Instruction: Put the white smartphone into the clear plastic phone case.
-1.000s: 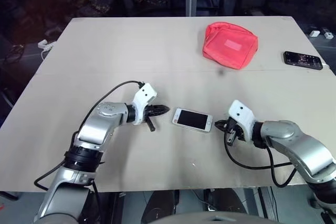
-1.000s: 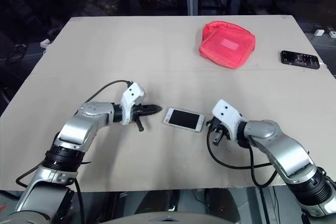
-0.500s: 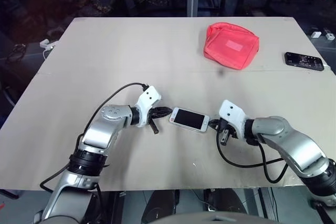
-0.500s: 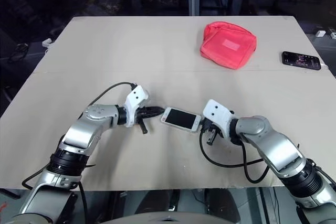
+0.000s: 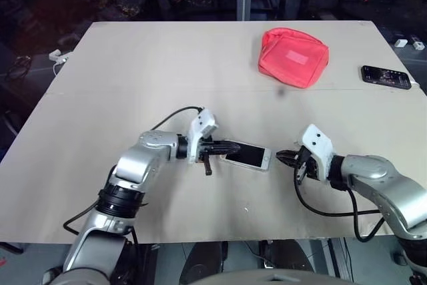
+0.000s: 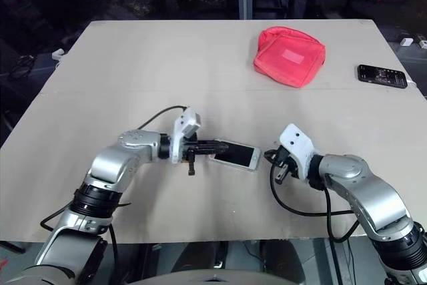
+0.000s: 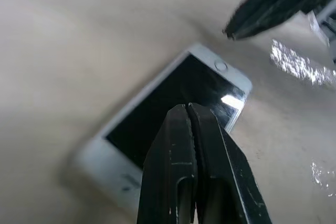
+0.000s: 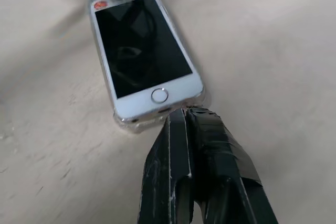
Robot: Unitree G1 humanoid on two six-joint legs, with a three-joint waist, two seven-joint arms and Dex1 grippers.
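Note:
The white smartphone [image 5: 248, 157] lies screen up in the middle of the table. In the right wrist view a thin see-through rim, the clear plastic phone case [image 8: 129, 124], shows around the phone's [image 8: 142, 51] home-button end, with the phone lying inside it. My left gripper [image 5: 233, 146] is shut, and its tips [image 7: 186, 107] reach over the screen at the phone's left end. My right gripper [image 5: 281, 157] is also shut and holds nothing. It points at the phone's right end from a small gap away [image 8: 184, 112].
A red fabric pouch [image 5: 293, 57] lies at the back right. An all-black smartphone [image 5: 385, 77] sits near the right edge. A white plug [image 5: 59, 58] rests at the far left edge. Cables trail from both wrists over the table.
My left gripper has swung right, from beside the phone's left end to over its screen. My right gripper, which had closed in on the phone's right end, has drawn back slightly.

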